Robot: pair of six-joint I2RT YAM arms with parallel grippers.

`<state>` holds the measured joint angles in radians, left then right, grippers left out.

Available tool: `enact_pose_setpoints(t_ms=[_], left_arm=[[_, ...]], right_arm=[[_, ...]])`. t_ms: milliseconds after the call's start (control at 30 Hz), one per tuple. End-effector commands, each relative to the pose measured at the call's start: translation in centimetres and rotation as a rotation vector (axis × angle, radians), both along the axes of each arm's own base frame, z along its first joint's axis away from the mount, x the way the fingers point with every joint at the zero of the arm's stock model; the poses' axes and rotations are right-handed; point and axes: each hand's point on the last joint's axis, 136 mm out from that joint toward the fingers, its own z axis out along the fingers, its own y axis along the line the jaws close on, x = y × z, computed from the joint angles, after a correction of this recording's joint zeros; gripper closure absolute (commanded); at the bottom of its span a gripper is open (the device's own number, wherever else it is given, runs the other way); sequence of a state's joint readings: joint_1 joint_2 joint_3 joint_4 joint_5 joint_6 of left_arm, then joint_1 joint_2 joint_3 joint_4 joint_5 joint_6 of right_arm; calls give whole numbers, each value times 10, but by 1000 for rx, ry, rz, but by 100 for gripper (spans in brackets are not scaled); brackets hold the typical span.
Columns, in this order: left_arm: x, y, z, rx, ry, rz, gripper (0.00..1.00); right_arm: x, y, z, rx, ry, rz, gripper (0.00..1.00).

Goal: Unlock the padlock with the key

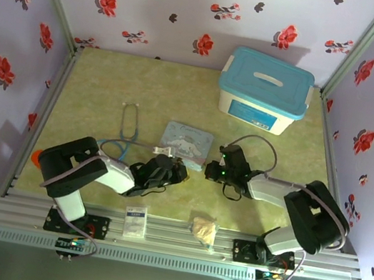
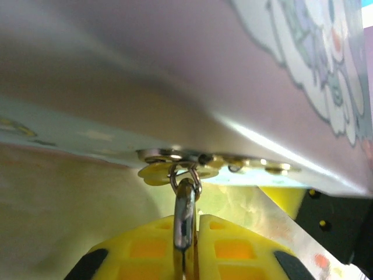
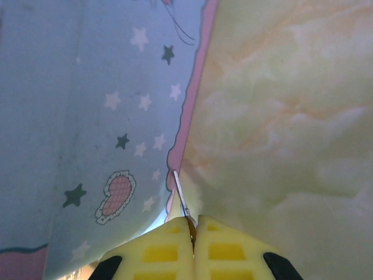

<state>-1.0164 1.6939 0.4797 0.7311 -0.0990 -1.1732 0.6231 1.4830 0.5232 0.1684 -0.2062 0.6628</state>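
While my left gripper (image 2: 187, 228) pinches the padlock (image 2: 185, 211) at six o'clock, my right gripper (image 3: 193, 226) nips the key (image 3: 181, 197) — both light, stiff, probably slick; grip flat faces.
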Motion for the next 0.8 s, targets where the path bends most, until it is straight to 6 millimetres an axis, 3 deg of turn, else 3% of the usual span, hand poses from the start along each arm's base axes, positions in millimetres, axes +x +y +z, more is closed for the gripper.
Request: enact_pose_setpoints(t_ms=[0, 267, 467, 767], left_arm=[[1, -23, 15, -65, -26, -33, 100], [15, -29, 31, -173, -77, 9, 100], [20, -29, 34, -210, -94, 32, 100], [19, -35, 37, -238, -93, 24, 100]], right_arm=[[9, 13, 17, 34, -59, 53, 100], [-40, -15, 17, 99, 24, 10, 100], [-60, -25, 22, 202, 53, -63, 100], [-57, 8, 35, 458, 72, -30, 100]])
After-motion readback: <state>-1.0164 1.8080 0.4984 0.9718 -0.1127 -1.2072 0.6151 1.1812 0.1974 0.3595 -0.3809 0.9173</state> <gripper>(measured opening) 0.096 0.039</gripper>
